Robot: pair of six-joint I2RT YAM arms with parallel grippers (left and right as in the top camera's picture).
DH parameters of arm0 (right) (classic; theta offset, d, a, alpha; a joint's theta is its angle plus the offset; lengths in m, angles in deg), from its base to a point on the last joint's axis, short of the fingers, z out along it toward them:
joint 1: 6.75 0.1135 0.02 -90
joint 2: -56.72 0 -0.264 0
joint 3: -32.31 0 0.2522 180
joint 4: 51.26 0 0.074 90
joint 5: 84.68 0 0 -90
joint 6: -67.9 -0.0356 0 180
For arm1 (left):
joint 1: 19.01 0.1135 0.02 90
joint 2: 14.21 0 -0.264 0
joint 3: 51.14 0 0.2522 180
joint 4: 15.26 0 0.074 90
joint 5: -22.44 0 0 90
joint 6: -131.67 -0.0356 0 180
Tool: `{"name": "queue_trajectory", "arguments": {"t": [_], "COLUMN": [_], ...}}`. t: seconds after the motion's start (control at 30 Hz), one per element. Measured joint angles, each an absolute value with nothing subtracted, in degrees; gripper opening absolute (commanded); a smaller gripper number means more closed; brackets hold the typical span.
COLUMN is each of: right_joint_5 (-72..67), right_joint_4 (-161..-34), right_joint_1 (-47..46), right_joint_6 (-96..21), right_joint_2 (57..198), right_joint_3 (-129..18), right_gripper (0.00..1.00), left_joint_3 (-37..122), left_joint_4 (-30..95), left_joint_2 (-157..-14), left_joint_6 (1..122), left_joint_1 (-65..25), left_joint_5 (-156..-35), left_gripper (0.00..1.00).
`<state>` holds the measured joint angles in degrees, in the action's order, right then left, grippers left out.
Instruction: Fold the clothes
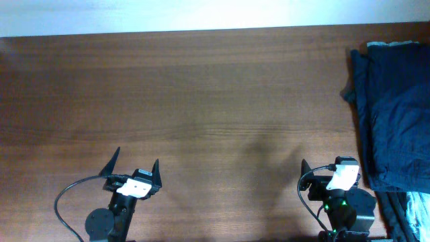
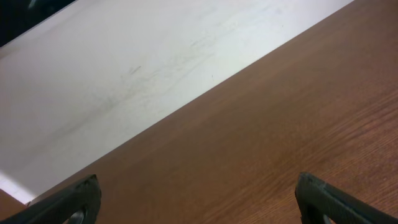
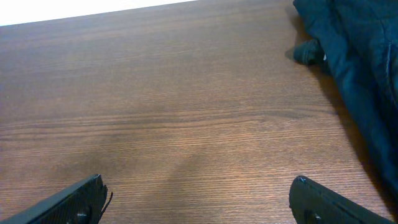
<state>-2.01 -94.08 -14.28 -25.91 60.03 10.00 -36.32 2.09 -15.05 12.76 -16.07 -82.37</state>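
Lying bunched along the right edge of the brown wooden table [image 1: 201, 101], the dark navy blue cotton shorts [image 1: 396, 107] ran from the far side towards the near one, crumpled and unfolded. Left gripper [image 1: 138, 156] sat at the near edge, left of centre, black fingers spread wide, nothing between them, well apart from the shorts. Right gripper [image 3: 199, 182] sat near the right, jaws wide too and empty, only bare wood between them, the shorts just to its right. A pale grey-blue cloth [image 1: 415, 215] peeked out at the near right corner.
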Motion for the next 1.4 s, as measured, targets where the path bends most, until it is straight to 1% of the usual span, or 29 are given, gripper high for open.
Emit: {"name": "queue_trajectory", "arguments": {"t": [0.47, 0.6, 0.83, 0.93, 1.1, 1.23, 1.33, 1.4], "right_joint_5": [-2.12, -5.73, -14.56, -16.65, -17.55, -17.94, -17.99, -18.12], "right_joint_4": [-94.1, -93.03, -88.72, -88.57, -89.01, -89.12, -90.14, -92.42], "right_joint_1": [-14.28, -14.28, -14.28, -14.28, -14.28, -14.28, -14.28, -14.28], "right_joint_6": [-25.91, -25.89, -25.93, -25.93, -26.39, -27.5, -27.9, -28.12], "right_joint_2": [60.03, 60.03, 60.03, 60.03, 60.29, 63.79, 68.58, 74.37], "right_joint_3": [10.0, 10.0, 10.0, 9.58, 5.19, -0.58, -4.91, -9.11], "right_gripper": [0.99, 0.98, 0.99, 0.99, 0.98, 0.98, 0.99, 0.98], "left_joint_3": [-36.32, -36.32, -36.32, -35.84, -29.79, -21.81, -14.27, -8.46], "left_joint_4": [2.03, 1.33, -0.7, 0.0, 7.38, 11.56, 15.21, 17.77], "left_joint_2": [-15.05, -15.05, -15.05, -15.05, -15.82, -20.43, -27.58, -33.87], "left_joint_6": [12.76, 12.74, 13.16, 17.09, 22.38, 24.72, 25.46, 25.75], "left_joint_1": [-16.07, -16.07, -16.07, -16.07, -16.07, -16.07, -16.07, -16.07], "left_joint_5": [-82.67, -83.94, -91.94, -94.93, -93.56, -91.85, -91.09, -91.04], "left_gripper": [0.99, 1.0, 0.99, 0.99, 0.99, 0.99, 0.99, 0.99]}}
